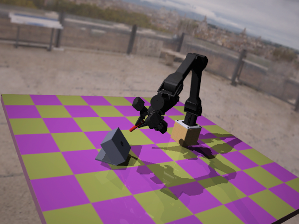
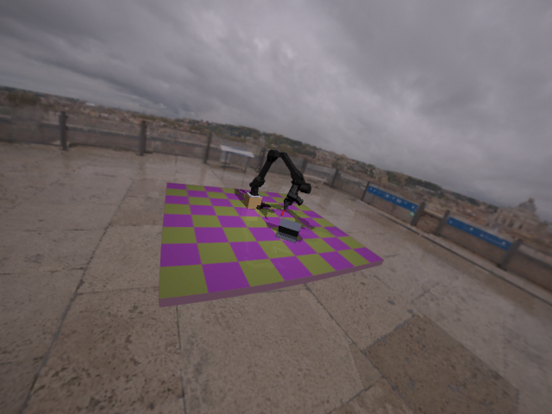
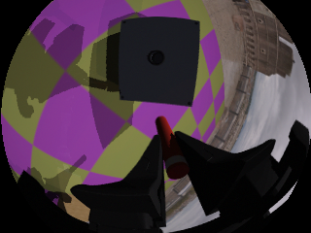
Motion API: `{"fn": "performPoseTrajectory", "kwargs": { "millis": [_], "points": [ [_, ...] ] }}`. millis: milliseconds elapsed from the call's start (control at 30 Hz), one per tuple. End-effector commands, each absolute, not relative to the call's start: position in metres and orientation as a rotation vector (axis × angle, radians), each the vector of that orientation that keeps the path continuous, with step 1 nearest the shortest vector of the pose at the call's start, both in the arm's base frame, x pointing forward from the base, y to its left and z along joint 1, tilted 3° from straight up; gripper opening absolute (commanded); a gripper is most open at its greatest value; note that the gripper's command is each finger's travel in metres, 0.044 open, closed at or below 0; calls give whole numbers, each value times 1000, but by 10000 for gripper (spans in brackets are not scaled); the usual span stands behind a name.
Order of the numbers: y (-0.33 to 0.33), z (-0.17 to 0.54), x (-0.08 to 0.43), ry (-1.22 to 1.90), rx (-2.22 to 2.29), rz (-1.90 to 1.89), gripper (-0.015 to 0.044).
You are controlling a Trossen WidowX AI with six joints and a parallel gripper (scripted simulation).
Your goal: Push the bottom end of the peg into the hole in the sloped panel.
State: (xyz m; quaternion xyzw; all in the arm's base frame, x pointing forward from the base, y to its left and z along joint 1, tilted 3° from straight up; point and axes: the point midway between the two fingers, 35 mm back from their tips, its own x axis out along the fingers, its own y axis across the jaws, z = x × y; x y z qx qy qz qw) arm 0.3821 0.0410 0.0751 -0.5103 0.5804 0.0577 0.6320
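1. Judging by its plain, even look, the peg point(image 1: 135, 126) point(image 2: 282, 212) point(image 3: 167, 137) should handle as a stiff, light rod, unlikely to bend or break under a firm squeeze.
2. Its sides look smooth and round, so it could slip or pivot if the tip catches the rim of the hole point(image 1: 122, 143) point(image 3: 155, 57); no flat sides show, so turning it to match seems needless.
3. The best place to take hold is near the top end, square across the shaft, leaving plenty of length to go in.
4. The jaws point(image 1: 141, 122) point(image 2: 285, 209) are closed on the peg, one finger on either side, near the end with the grey band.
5. The red length sticks out past the fingertips, tilted, towards the panel point(image 1: 124, 144) point(image 2: 290, 226) point(image 3: 136, 80); the dark red end face sits back between the fingers.
6. The peg is held above the worktop point(image 1: 58, 192) point(image 2: 222, 276) point(image 3: 53, 116), its free end apart from the panel's face and outside the hole. Exact alignment I cannot tell; lining up before pushing looks like the job in hand.
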Motion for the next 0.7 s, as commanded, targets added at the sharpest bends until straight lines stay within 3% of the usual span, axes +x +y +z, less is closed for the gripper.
{"fn": "performPoseTrajectory", "kwargs": {
  "millis": [0,667],
  "points": [
    [47,76,384,1313,-1203,138,0],
    [80,81,387,1241,-1366,173,0]
  ]
}}
